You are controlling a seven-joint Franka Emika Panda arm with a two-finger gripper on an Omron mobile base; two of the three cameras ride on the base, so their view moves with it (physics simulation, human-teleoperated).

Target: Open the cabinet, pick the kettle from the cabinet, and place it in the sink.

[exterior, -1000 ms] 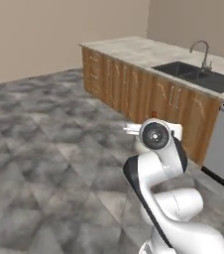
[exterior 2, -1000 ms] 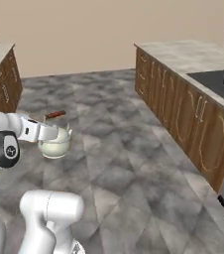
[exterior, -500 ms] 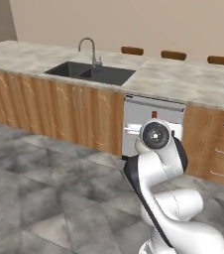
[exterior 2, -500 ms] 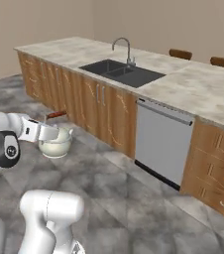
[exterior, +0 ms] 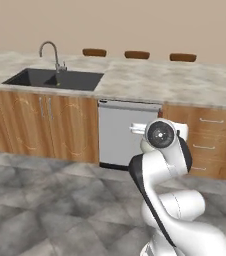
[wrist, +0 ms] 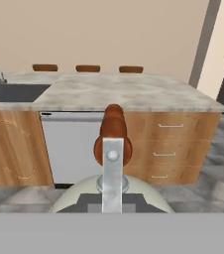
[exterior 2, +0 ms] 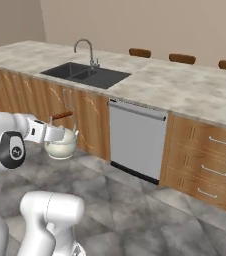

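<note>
My gripper (exterior 2: 65, 132) is shut on the handle of the kettle (exterior 2: 61, 148), a small cream-white pot with a red-brown grip on top. It hangs in the air in front of the counter, clear of the floor. In the hand view the kettle (wrist: 109, 194) lies just under the gripper (wrist: 112, 198), its handle rising up the middle. The black sink (exterior 2: 87, 75) with its silver faucet (exterior 2: 85, 47) is set in the marble counter, beyond the kettle and to the left. It also shows in the left base view as the sink (exterior: 55, 79). The cabinet is in view under the counter.
A grey dishwasher (exterior 2: 137, 140) stands under the counter (exterior 2: 185, 90) right of the sink, with wooden drawers (exterior 2: 210, 165) further right. Wooden base cabinet doors (exterior: 40, 125) sit below the sink. Chair backs (exterior: 135, 54) rise behind the counter. Grey stone floor (exterior: 45, 200) lies in front.
The whole picture has swung: the base has moved, so the sink counter now stands squarely ahead and nearer. The kettle stays held in the gripper in the same pose.
</note>
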